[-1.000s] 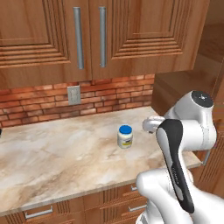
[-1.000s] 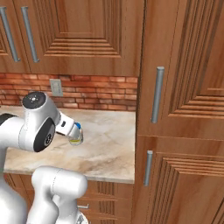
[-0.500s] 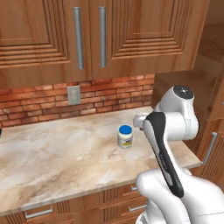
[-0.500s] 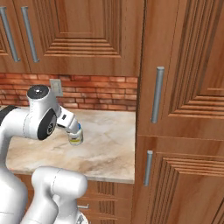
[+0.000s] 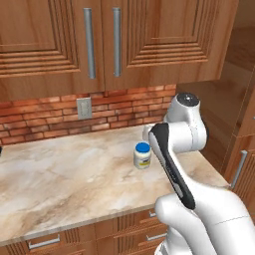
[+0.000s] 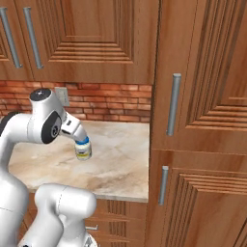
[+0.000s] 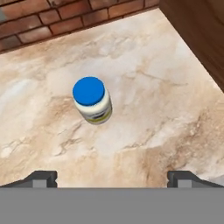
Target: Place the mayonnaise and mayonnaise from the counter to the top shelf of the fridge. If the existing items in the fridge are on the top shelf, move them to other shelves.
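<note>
A grasp on the mayonnaise jar (image 7: 92, 100) is judged to be the step in hand, with the jar not yet held. For a clean pick, the tool (image 7: 112, 177) should be brought over the blue lid (image 7: 89, 91) so that the jar sits midway between the two fingertips, then lowered until the pads bracket the creamy body below the lid rather than the lid rim, and only then closed. The squat jar is judged stable but likely to slide on the smooth slab if nudged by one finger first, so a centred descent matters.

In the left base view the jar (image 5: 142, 155) is seen upright on the table (image 5: 60, 174), just left of the arm's forearm. In the right base view it (image 6: 83, 149) stands just beneath the wrist, near the table's middle. In the hand view the tool is spread wide and empty, with its left fingertip (image 7: 41, 178) and the right one set far apart; the jar lies ahead of them and left of centre, clear of both, with the brick wall (image 7: 39, 22) beyond.
</note>
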You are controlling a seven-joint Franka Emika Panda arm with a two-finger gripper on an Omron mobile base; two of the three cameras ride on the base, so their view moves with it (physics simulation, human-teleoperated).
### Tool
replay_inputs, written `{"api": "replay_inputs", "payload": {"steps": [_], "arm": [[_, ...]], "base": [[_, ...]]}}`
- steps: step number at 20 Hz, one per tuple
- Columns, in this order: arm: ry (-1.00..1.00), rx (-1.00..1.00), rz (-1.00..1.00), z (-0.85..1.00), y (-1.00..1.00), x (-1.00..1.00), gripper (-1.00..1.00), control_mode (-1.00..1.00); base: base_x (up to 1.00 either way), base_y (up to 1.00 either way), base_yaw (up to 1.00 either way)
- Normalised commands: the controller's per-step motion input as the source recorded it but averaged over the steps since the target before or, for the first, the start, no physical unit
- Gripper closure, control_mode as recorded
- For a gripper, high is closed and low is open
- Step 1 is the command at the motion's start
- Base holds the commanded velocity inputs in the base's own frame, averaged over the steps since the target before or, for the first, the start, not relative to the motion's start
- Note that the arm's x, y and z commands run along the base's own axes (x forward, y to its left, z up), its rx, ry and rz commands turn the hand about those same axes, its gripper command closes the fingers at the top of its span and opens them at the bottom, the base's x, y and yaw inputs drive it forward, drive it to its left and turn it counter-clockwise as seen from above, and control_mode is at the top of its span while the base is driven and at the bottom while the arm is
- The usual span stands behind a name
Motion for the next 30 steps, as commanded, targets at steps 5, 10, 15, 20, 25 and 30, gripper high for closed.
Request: {"api": "replay_inputs", "payload": {"steps": [5,10,15,20,25,30], "arm": [[0.02,-0.03,-0.16,-0.12,0.05,0.39,-1.0,-1.0],[0.06,-0.01,-0.01,-0.48,0.04,0.19,-1.0,-1.0],[0.07,0.0,0.0,-0.56,0.03,0.21,-1.0,-1.0],[0.04,0.0,0.0,-0.27,0.04,0.3,-1.0,-1.0],[0.0,0.0,0.0,-0.01,0.0,0.32,-1.0,-1.0],[0.0,0.0,0.0,-0.04,0.0,0.14,-1.0,-1.0]], "base": [[0.0,0.0,0.0],[0.0,0.0,0.0],[0.0,0.0,0.0],[0.0,0.0,0.0],[0.0,0.0,0.0],[0.0,0.0,0.0]]}}
